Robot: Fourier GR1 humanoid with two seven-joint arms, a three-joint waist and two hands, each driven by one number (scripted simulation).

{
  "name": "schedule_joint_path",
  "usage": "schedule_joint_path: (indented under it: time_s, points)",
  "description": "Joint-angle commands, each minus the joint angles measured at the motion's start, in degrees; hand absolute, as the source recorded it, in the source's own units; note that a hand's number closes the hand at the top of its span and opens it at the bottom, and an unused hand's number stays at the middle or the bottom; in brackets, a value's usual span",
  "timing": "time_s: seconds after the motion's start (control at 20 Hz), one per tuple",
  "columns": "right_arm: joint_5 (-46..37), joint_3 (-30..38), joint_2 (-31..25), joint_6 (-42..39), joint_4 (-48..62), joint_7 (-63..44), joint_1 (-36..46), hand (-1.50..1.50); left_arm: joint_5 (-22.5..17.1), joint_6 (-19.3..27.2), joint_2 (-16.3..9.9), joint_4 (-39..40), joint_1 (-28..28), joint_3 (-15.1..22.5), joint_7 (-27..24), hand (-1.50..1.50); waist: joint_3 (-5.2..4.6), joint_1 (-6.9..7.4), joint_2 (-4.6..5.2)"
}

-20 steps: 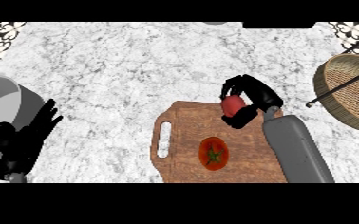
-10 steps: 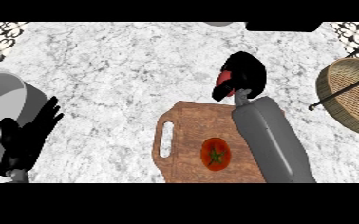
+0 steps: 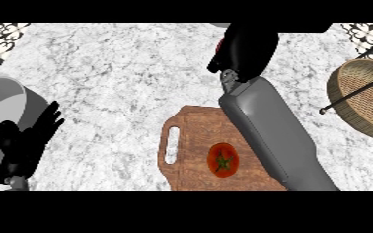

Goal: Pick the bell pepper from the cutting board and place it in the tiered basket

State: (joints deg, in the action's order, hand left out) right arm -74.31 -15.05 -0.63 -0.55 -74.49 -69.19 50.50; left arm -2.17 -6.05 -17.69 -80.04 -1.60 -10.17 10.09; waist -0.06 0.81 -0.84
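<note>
The red bell pepper (image 3: 221, 45) is barely visible inside the curled right hand (image 3: 244, 49), above the white marble counter (image 3: 124, 74) beyond the wooden cutting board (image 3: 193, 153).

The right forearm (image 3: 273, 133) slants up from the lower edge; the right hand (image 3: 244, 49) is curled, back toward the view. The left hand (image 3: 27, 140) rests open at the left edge, fingers up

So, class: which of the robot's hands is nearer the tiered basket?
Right. The right hand is raised left of the tiered basket, while the left hand rests open at the far left edge.
</note>
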Motion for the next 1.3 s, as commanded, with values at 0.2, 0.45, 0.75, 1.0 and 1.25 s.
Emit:
schedule_joint_path:
  time_s: [0.2,0.45,0.75,1.0,1.25]
  points:
    - [-6.5,6.8,0.6,-5.7,-4.4,-11.4,8.2,1.5,-0.7,-0.6,-0.9,1.5,0.7,-1.5,-0.3,0.0,0.01,-1.0,0.6]
    - [-9.6,12.8,-2.7,-1.7,-5.0,-4.8,6.8,1.5,0.8,-0.2,0.4,2.2,-2.4,-1.0,-4.1,0.0,0.04,-0.7,0.81]
    - [-6.1,21.7,-10.7,-0.9,-2.9,7.1,5.9,1.5,-0.7,-2.4,-0.6,2.8,-0.9,-2.1,-2.9,0.0,0.05,-0.68,0.91]
    - [-4.5,26.7,-15.8,6.9,5.8,14.8,5.5,1.5,1.2,0.1,1.5,-1.0,-0.7,0.1,0.7,0.0,0.09,-0.11,1.11]
    - [6.2,34.3,-17.8,16.1,6.9,23.8,5.5,1.5,0.4,-1.2,0.1,-0.7,-0.2,-1.2,0.0,0.0,0.13,0.04,1.13]
